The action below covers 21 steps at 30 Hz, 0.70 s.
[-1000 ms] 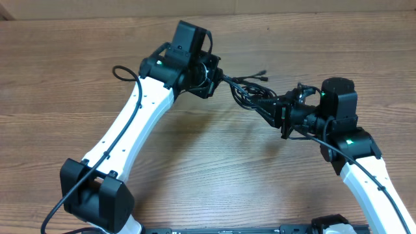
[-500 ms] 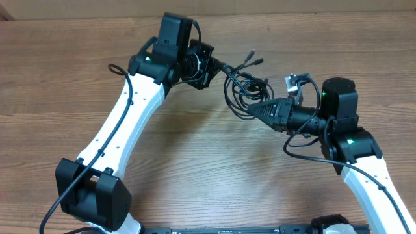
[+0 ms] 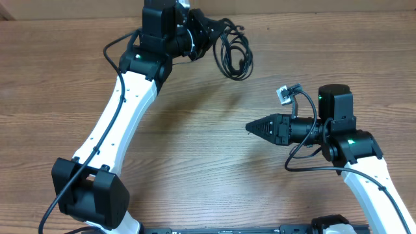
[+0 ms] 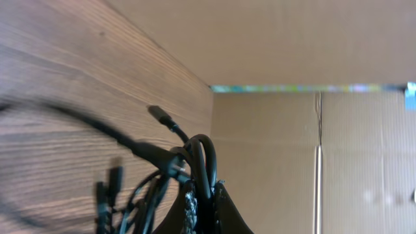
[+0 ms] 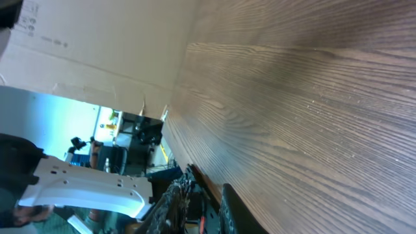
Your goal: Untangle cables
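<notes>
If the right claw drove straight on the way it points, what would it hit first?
The right claw points over bare table toward the left arm's white link, height unclear. The cables lie off that line.

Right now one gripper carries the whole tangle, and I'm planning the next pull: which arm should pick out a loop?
Probably the right. The left gripper is clamped on the cables, anchoring them; the right gripper holds nothing and is free to reach the loops.

Table: brown, streaky wood grain. Cables, 12 o'clock: black. Left arm, 9 o'clock: white shell, black joints. Right arm, 4 o'clock: same white and black, green light. Cardboard wall: plain tan.
</notes>
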{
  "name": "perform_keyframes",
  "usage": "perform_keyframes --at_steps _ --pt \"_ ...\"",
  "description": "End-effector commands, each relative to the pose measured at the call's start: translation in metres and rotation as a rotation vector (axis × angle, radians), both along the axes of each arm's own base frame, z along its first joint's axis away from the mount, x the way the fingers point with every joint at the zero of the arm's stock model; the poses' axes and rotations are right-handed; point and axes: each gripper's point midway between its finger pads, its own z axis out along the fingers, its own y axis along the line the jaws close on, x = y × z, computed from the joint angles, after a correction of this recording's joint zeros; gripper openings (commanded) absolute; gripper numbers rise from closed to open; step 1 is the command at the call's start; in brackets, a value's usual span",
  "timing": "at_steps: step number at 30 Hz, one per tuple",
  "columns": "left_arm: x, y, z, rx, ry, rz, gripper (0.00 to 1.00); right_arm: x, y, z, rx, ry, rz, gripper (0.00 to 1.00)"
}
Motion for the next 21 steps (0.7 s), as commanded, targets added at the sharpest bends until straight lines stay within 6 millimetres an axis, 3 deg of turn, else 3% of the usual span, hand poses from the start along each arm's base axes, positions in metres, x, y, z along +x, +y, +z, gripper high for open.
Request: perform_keyframes --at_steps 1,4,5,8,13,21 --pt "-0.011 -0.014 0.016 0.029 -0.145 -0.137 0.04 -0.002 0.003 0.014 0.011 -0.090 0.039 0.17" --pt "-0.016 -0.017 0.018 0.050 -0.201 -0.191 0.04 -0.002 0.003 0.014 0.011 -0.089 0.039 0.33" --pt "-0.017 -0.018 0.018 0.058 -0.216 -0.202 0.04 -0.002 0.003 0.014 0.011 -0.089 0.039 0.47" --pt "-0.025 -0.024 0.020 0.118 -0.351 -0.300 0.04 -0.002 0.003 0.015 0.012 -0.086 0.038 1.00" --pt "-0.044 -0.037 0.023 0.176 -0.540 -0.453 0.04 -0.002 0.003 0.015 0.012 -0.086 0.038 1.00" --pt "-0.054 -0.036 0.008 0.225 -0.547 -0.516 0.04 -0.002 0.003 0.015 0.012 -0.086 0.038 1.00"
